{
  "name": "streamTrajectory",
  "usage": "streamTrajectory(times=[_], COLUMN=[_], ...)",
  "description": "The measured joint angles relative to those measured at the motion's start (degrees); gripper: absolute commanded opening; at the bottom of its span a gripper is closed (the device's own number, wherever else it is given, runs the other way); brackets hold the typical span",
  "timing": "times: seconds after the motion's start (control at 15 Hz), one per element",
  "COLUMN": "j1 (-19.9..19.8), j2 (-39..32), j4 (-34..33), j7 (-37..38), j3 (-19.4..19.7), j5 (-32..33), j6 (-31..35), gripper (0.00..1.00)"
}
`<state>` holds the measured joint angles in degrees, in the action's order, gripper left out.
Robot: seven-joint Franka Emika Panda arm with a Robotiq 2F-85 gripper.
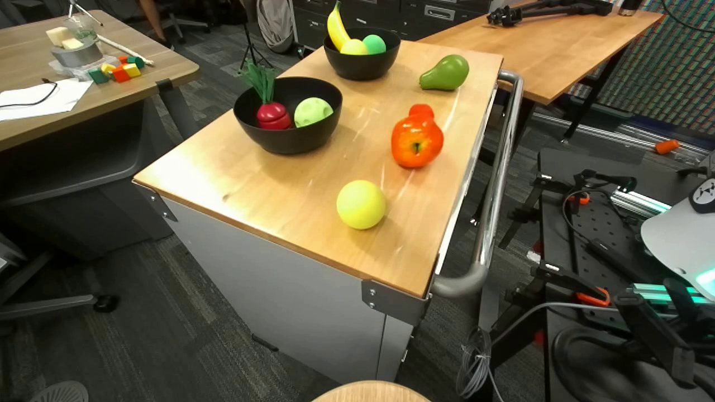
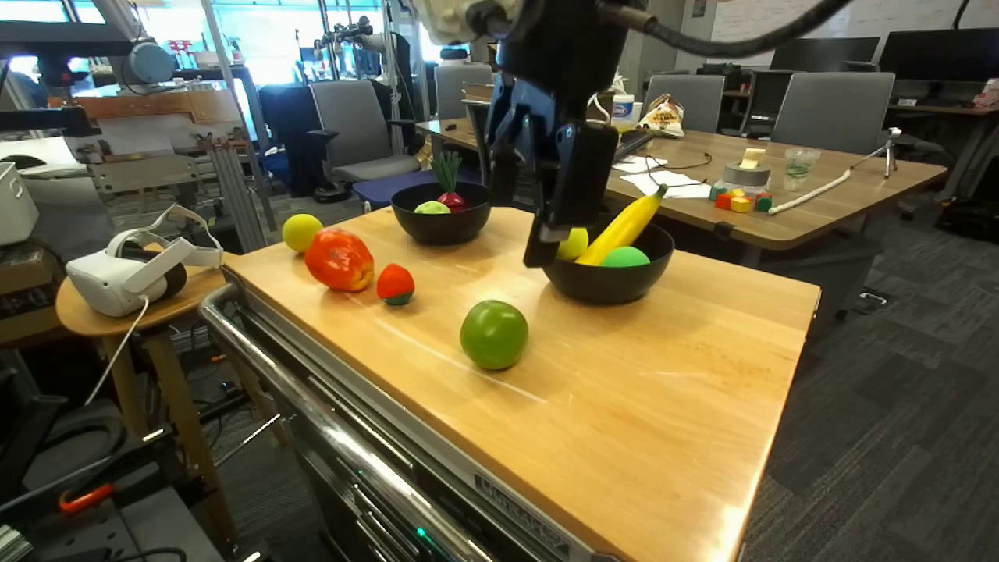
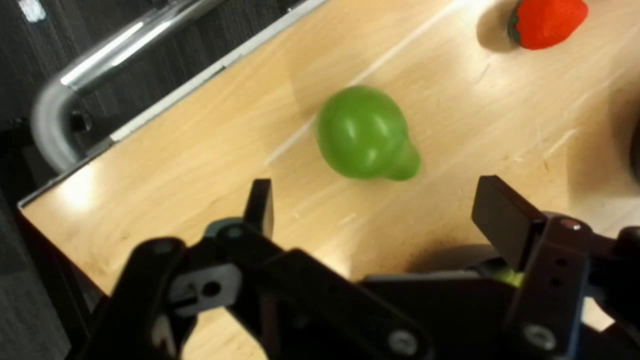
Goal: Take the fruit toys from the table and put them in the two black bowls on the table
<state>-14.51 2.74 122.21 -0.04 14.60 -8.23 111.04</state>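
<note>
In the wrist view the black jaws are spread wide, and the glossy green plastic pear point(image 3: 361, 132) on the light wooden desk point(image 3: 225, 145) is shown neck and all; in an exterior view, where a curved yellow banana point(image 2: 623, 229) is seen in a round black bowl point(image 2: 611, 286), the pear's neck is hidden.

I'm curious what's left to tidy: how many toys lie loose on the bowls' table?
4, roughly in a row on the side with the metal rail: green pear at one end, then strawberry, orange-red fruit, yellow ball. None seems hidden.
</note>
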Motion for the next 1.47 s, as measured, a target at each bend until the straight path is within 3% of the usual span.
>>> streamTrajectory(times=[0.27, 0.67, 1.27, 1.33, 1.47], j1=[-0.5, 0.3, 2.4, 2.6, 2.7], j2=[0.2, -0.7, -6.7, -7.7, -9.3], j4=[5.8, 12.6, 14.9, 14.9, 14.8], j7=[1.8, 3.8, 8.3, 8.9, 10.1], j3=[0.8, 0.0, -3.0, -3.2, -3.4], j5=[-0.5, -7.1, -12.1, -12.1, -12.1], j6=[5.9, 17.3, 30.9, 32.2, 33.8], gripper=[1.0, 1.0, 0.99, 0.93, 0.68])
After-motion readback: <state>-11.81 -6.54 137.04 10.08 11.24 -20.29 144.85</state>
